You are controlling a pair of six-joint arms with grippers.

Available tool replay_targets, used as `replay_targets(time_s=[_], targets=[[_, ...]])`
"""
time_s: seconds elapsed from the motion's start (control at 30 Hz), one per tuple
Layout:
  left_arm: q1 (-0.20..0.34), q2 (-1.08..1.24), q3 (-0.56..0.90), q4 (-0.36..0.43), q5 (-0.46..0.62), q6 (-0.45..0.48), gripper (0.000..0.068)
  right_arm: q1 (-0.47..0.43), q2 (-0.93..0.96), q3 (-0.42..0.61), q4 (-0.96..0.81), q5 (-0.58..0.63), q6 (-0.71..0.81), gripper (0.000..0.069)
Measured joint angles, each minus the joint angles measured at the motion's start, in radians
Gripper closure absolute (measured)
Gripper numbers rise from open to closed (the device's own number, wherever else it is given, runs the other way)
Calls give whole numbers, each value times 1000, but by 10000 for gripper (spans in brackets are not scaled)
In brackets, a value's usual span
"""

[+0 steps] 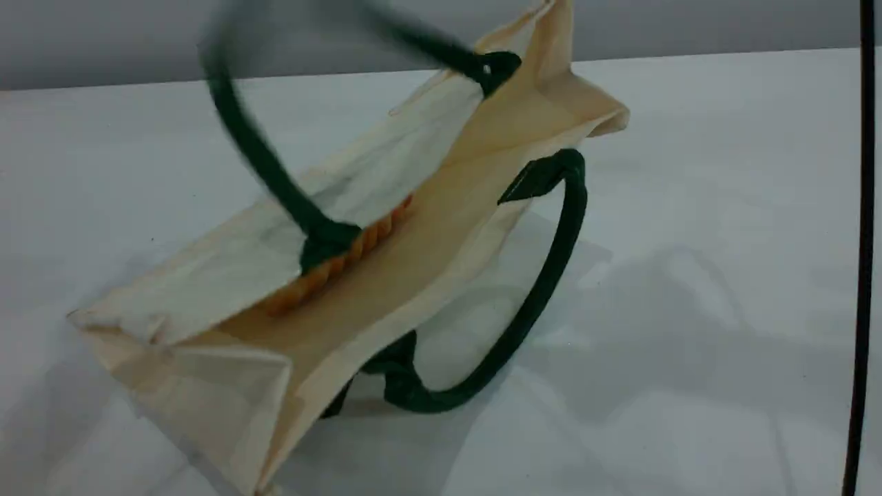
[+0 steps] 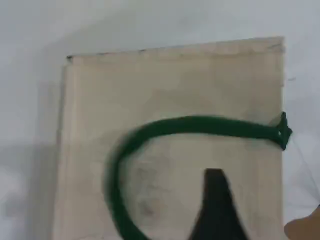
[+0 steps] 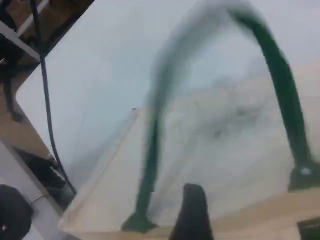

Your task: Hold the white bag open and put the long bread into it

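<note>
The white bag (image 1: 441,227) lies on its side on the table with its mouth gaping toward the camera. Inside it, against the pale upper wall, lies the long bread (image 1: 372,235), its orange ridges showing. The upper green handle (image 1: 255,148) is a blur of motion and nothing holds it; the lower handle (image 1: 544,289) rests on the table. Neither arm shows in the scene view. My left gripper (image 2: 215,210) hovers over the bag's flat side (image 2: 165,85), clear of the handle (image 2: 200,126). My right gripper (image 3: 192,215) is open above the bag (image 3: 225,150), holding nothing.
A black cable (image 1: 865,207) hangs down the right edge of the scene view. The right wrist view shows the table's corner (image 3: 30,95), another cable (image 3: 45,100) and floor clutter beyond it.
</note>
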Motion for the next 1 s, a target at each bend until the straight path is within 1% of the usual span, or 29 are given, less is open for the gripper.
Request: replay_targets(time_s=[0.07, 0.13, 0.23, 0.33, 0.5, 0.6, 0.7, 0.8, 1.0], targets=[[1, -4, 0, 24, 8, 0, 178, 0, -8, 0, -1, 12, 9, 160], [3, -19, 0, 50, 30, 0, 157, 0, -29, 0, -4, 25, 9, 160], [3, -57, 0, 71, 52, 0, 150, 0, -81, 0, -29, 26, 23, 160], [3, -116, 0, 64, 60, 0, 150, 0, -141, 0, -74, 28, 74, 160], [3, -215, -1, 71, 95, -1, 150, 0, -280, 0, -208, 57, 201, 160], [3, -272, -1, 109, 105, -2, 150, 0, -379, 0, -302, 88, 286, 160], [3, -325, -1, 144, 105, -32, 150, 0, -491, 0, -404, 117, 390, 160], [3, -373, -1, 141, 105, -55, 150, 0, -599, 0, -498, 137, 490, 160], [3, -479, -1, 138, 104, -64, 150, 0, -801, 0, -668, 210, 668, 160]])
